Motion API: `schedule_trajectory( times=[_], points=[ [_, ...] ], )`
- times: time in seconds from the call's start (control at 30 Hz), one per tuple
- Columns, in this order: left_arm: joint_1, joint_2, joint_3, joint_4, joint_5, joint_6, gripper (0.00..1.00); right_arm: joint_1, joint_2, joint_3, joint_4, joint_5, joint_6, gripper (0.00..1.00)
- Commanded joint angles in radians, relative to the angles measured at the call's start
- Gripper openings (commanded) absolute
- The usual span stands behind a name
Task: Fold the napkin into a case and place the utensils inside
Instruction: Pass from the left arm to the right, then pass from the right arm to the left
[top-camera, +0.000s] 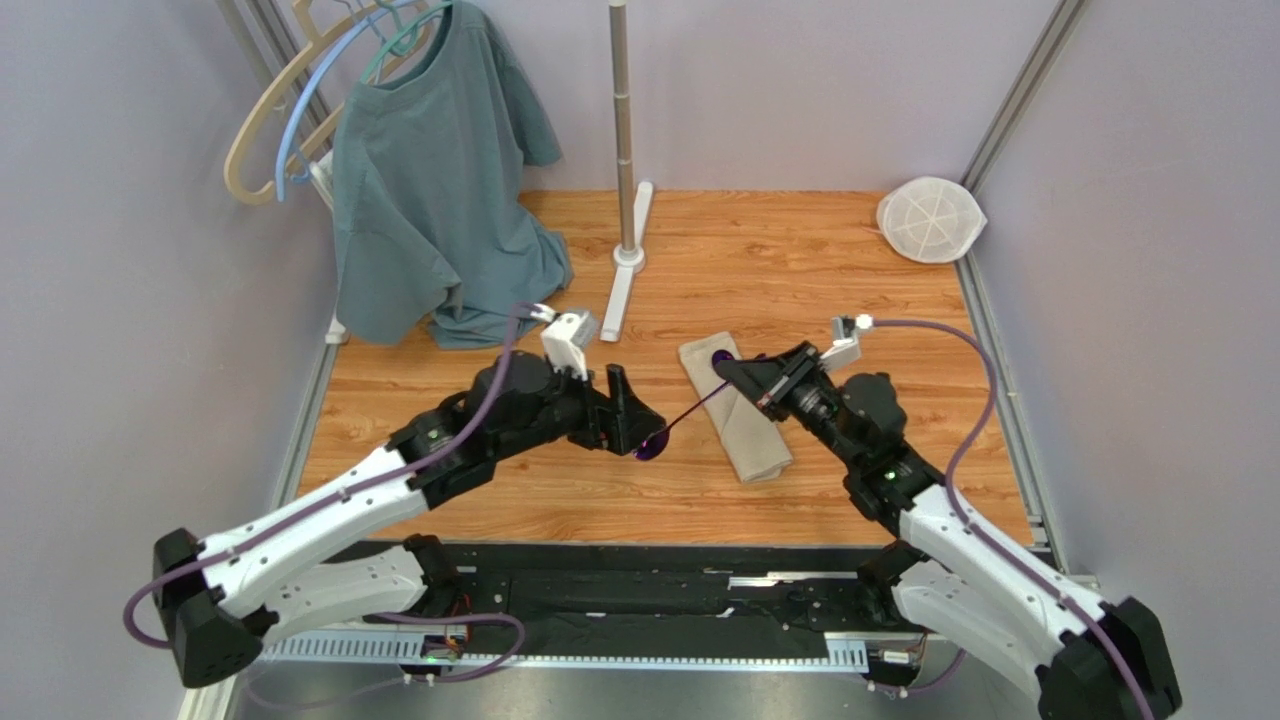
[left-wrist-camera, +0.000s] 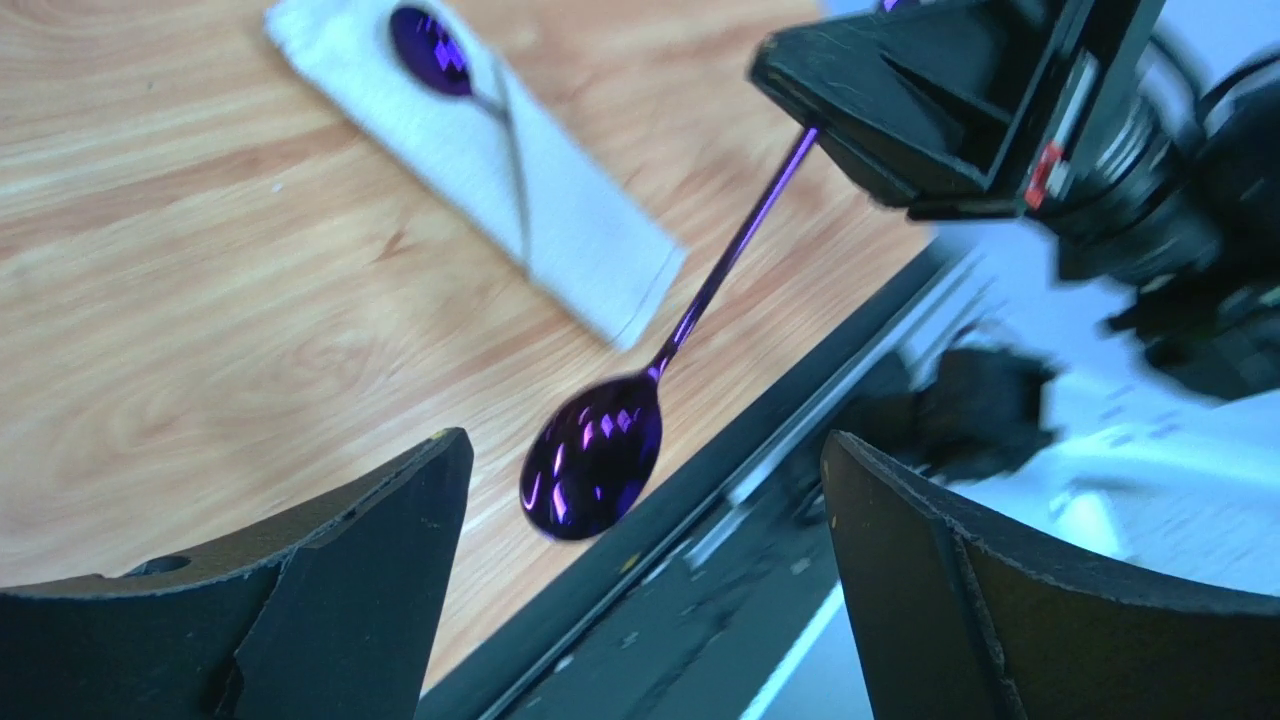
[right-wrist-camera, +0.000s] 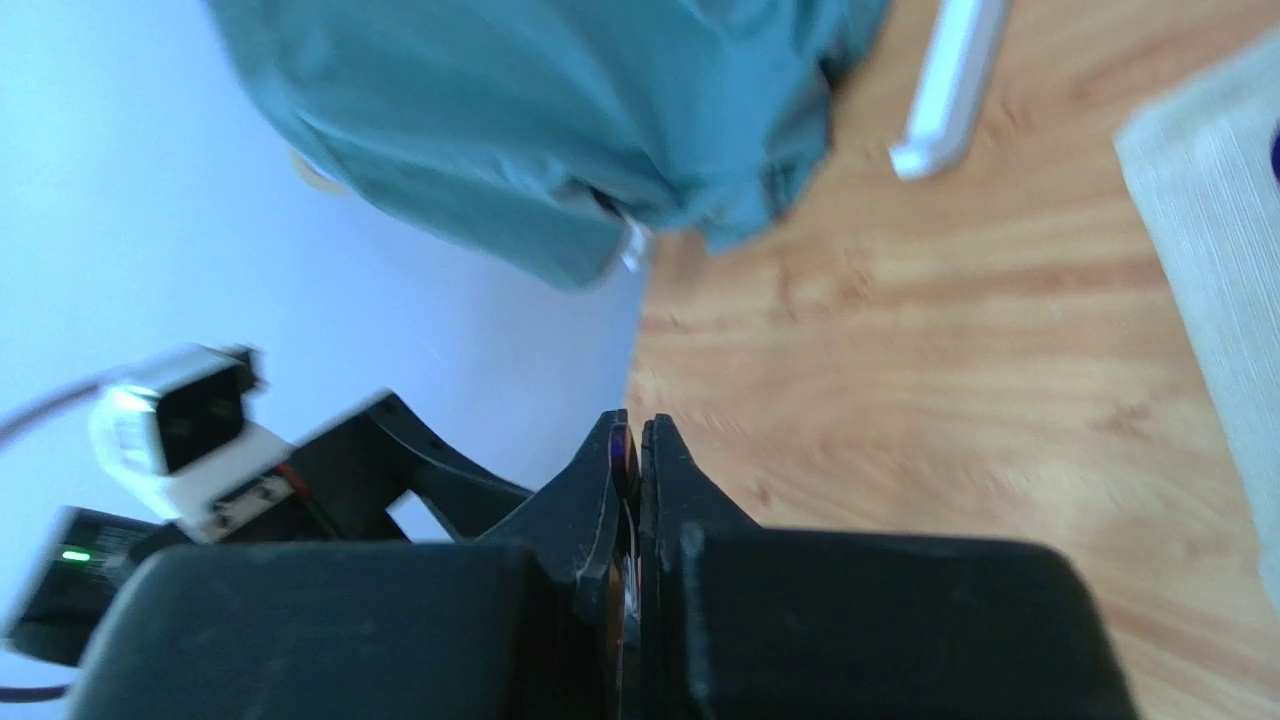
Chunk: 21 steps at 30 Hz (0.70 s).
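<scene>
Left gripper: jaws spread wide, gripping nothing; the held spoon's bowl hangs just ahead of the gap between its fingers
Right gripper: pinched tight on the far end of the held spoon's thin handle
Held spoon: off the bench, handle slanting from the right gripper down toward 8 o'clock, shiny purple bowl at the low end, just beside the left gripper
Case: folded beige cloth lying flat on the bench, right of centre, long axis running from 11 to 5 o'clock; the right gripper hovers over its upper part
Second spoon: purple bowl poking out of the case's 11 o'clock end, handle tucked into the fold
Bench: wood-grain top
T-shirt: grey-green, hung on hangers at 11 o'clock, hem bunched on the bench
Mesh disc: white, round, in the 2 o'clock corner
Stand: upright post at 12 o'clock
</scene>
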Motion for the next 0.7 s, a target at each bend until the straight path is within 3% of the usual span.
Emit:
schedule_trajectory(
  times=[0.0,0.13,0.37,0.43,0.5,0.6,0.67],
  points=[
    [0.004,-0.162,-0.174,0.291,-0.097,-0.275,0.95,-0.002,-0.174,-0.031,0.137,0.235,0.039,0.00],
    [0.005,-0.185,-0.283,0.493,-0.085,-0.460,0.90,-0.001,-0.258,-0.036,0.101,0.304,0.019,0.00],
    [0.008,-0.069,-0.334,0.809,-0.077,-0.606,0.86,-0.001,-0.251,-0.002,0.134,0.304,0.020,0.00],
    [0.011,-0.018,-0.334,0.887,-0.064,-0.615,0.79,-0.001,-0.251,0.007,0.134,0.298,0.020,0.00],
    [0.011,0.020,-0.329,0.974,-0.047,-0.640,0.65,-0.001,-0.246,0.006,0.137,0.289,0.023,0.00],
    [0.011,0.083,-0.307,1.004,-0.007,-0.664,0.24,-0.001,-0.251,-0.002,0.140,0.289,0.031,0.00],
    [0.014,0.106,-0.300,1.013,0.002,-0.660,0.18,-0.002,-0.257,-0.004,0.129,0.277,0.034,0.00]
  ],
)
